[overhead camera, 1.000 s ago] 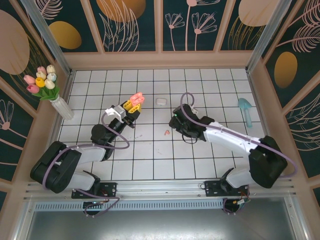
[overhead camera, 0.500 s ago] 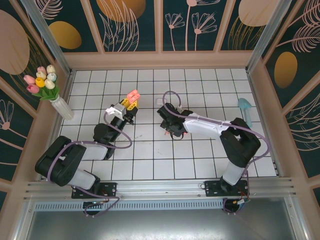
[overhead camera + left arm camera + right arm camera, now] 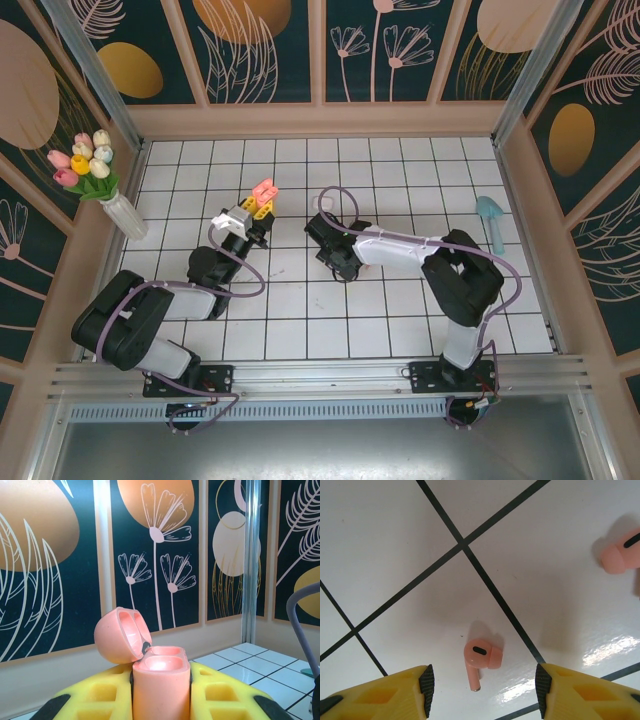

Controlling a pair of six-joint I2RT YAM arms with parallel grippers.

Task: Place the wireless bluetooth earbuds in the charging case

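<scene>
Right fingers (image 3: 395,692), parted midway and empty, have been swung left over a pink earbud (image 3: 479,659); the case (image 3: 160,680), lid up, is clamped by the left fingers (image 3: 225,695). Pickup is judged due.

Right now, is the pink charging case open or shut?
Open. In the left wrist view the pink charging case stands upright with its lid swung back on the hinge, inner hollows exposed.

Bare tile (image 3: 395,540) on both sides of pink earbud (image 3: 479,659) between right gripper (image 3: 484,684) fingers, nothing blocking. Second pink earbud (image 3: 621,556) well apart. Charging case (image 3: 266,190) in left gripper (image 3: 258,208), free tiles between arms.
</scene>
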